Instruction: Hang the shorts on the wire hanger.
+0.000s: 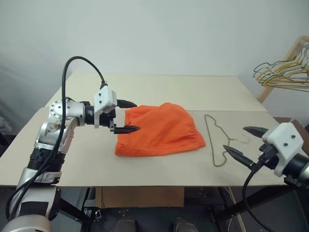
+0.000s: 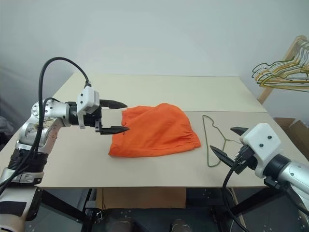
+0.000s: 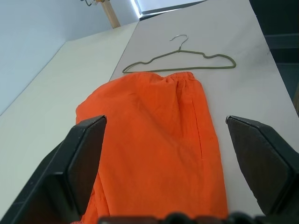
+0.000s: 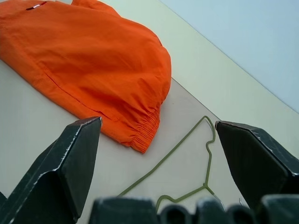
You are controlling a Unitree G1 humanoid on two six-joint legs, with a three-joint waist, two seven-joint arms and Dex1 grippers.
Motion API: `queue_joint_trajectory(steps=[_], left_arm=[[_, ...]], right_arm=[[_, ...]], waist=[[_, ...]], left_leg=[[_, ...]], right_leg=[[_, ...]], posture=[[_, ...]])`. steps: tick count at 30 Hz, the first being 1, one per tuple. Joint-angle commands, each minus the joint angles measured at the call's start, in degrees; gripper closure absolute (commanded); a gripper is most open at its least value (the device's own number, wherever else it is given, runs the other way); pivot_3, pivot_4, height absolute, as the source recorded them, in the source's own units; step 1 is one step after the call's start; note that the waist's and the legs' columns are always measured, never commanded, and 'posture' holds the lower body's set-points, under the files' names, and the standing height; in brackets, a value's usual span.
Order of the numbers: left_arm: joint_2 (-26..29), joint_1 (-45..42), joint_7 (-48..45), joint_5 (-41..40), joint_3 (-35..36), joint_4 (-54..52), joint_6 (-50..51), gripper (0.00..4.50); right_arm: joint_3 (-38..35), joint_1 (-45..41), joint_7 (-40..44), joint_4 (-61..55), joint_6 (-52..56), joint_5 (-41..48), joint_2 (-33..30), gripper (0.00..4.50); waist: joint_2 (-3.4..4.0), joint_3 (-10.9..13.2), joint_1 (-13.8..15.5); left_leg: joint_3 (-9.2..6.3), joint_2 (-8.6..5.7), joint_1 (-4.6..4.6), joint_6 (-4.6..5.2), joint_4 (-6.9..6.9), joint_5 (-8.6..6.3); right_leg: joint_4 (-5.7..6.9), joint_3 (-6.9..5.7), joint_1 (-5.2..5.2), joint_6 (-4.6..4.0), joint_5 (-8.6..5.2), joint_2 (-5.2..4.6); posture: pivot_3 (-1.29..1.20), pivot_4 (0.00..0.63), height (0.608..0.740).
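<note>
- My left gripper hangs with its fingers spread wide and nothing between them, at the leg end of the shorts and well above the cloth.
- My right gripper is likewise wide open and empty, hovering over the near right of the counter, close to the hook end of the wire hanger.
- The shorts lie flat near the middle of the counter, leg openings toward my left gripper and the gathered waistband toward the hanger, with a narrow strip of bare counter between waistband and wire.
- I judge the shorts light and limp: they will sag and fold wherever I lift, so a pinch on one edge will drag the rest along. The waistband looks like the firmest place to take hold, since the elastic bunches into a thicker ridge.
- The cloth looks smooth and may slide off a thin wire unless draped evenly over the bottom bar.
- The hanger I expect to be light, stiff and springy, lying flat enough that getting a finger under it will be fiddly; the neck below the hook seems the best hold.
- To look at, the shorts are bright orange, softly creased, with a seam line down the side; the hanger is thin, dull olive-grey, triangular with notched shoulders.
</note>
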Motion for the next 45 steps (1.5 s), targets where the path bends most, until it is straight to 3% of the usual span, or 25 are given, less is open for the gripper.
queue_joint_trajectory(steps=[1, 7, 10, 16, 21, 24, 31, 37, 40, 45], left_arm=[[0.8, -0.7, -2.3, -2.0, 1.3, -1.5, 0.6, 0.06], [1.7, -0.4, -2.8, -1.8, 1.4, -2.8, 2.3, 0.06], [2.1, -0.3, -2.7, -1.5, 1.1, -3.1, 3.1, 0.06], [2.2, 0.3, -2.7, -0.6, 0.0, -4.7, 3.5, 0.06], [2.2, 2.4, -2.9, -1.6, 0.3, -6.6, 3.9, 0.06], [2.2, 2.4, -3.2, -1.7, 0.2, -6.6, 4.0, 0.06], [1.9, 3.4, -3.1, -1.6, 0.2, -7.8, 3.6, 0.06], [2.7, 5.1, -2.2, -1.7, 1.4, -9.3, 3.5, 0.06], [3.3, 6.5, -1.7, -1.8, 2.1, -10.3, 3.4, 0.0], [3.9, 7.8, -1.2, -1.9, 2.6, -11.3, 3.5, 0.0]], right_arm=[[-1.8, -0.4, -0.1, -1.3, -0.4, 0.4, -0.9, 0.0], [-0.5, 0.0, 0.0, -1.3, -1.4, -0.9, -1.3, 0.0], [2.5, 1.7, -0.1, -1.1, -4.1, -6.0, -2.8, 0.0], [16.1, 3.5, -0.9, 4.7, -13.4, -24.3, -11.9, 0.0], [29.7, -3.6, -2.5, 12.7, -18.6, -36.7, -15.0, 0.0], [35.8, -9.0, -2.3, 17.7, -22.4, -40.5, -13.0, 0.0], [52.3, -29.0, -4.8, 37.1, -28.3, -53.9, -1.0, 0.0], [58.0, -38.2, -8.0, 53.0, -36.3, -60.3, 3.5, 0.0], [59.6, -41.5, -8.7, 58.9, -40.4, -61.6, 5.5, 0.62], [61.1, -44.9, -9.4, 65.8, -44.9, -63.4, 7.8, 2.34]], waist=[[0.0, 0.0, -0.1], [0.0, 0.0, -0.2], [0.01, 0.0, -0.1], [0.01, 0.0, -0.4], [0.02, 0.0, -1.5], [0.03, 0.0, -1.9], [0.06, 0.1, -3.1], [0.09, 0.1, -2.4], [0.08, 0.1, -2.2], [0.09, 0.1, -1.8]], left_leg=[[0.0, 0.0, 0.0, 0.0, 0.0, 0.01], [0.0, 0.0, 0.02, 0.0, -0.01, 0.01], [0.0, 0.0, 0.01, 0.0, -0.01, 0.01], [0.07, 0.0, 0.01, 0.0, 0.01, 0.01], [0.09, 0.01, 0.03, -0.01, 0.01, 0.02], [0.09, 0.01, 0.0, -0.01, 0.01, 0.02], [0.08, 0.01, 0.04, 0.0, 0.0, 0.02], [0.05, -0.01, -0.04, -0.02, -0.05, 0.03], [0.04, -0.01, -0.08, -0.01, -0.08, 0.03], [0.03, -0.01, -0.05, -0.02, -0.1, 0.03]], right_leg=[[0.02, 0.01, 0.0, -0.01, 0.0, 0.0], [0.05, 0.01, -0.01, 0.0, -0.01, 0.0], [0.04, 0.02, -0.02, 0.01, -0.02, 0.0], [0.03, 0.06, -0.05, 0.0, -0.03, -0.01], [0.05, 0.07, -0.09, -0.02, -0.04, -0.01], [0.05, 0.07, -0.12, -0.03, -0.04, 0.0], [0.09, 0.1, -0.1, -0.04, -0.04, 0.03], [0.16, 0.1, -0.18, -0.05, 0.02, 0.03], [0.16, 0.09, -0.21, -0.08, 0.26, 0.03], [0.16, 0.08, -0.2, -0.09, 0.28, 0.04]], posture=[[0.1, 0.0, 0.74], [0.1, 0.0, 0.74], [0.1, 0.0, 0.74], [0.07, 0.0, 0.74], [0.07, 0.0, 0.74], [0.06, 0.0, 0.74], [0.08, 0.0, 0.74], [0.12, 0.0, 0.74], [0.14, 0.0, 0.74], [0.15, 0.0, 0.74]])
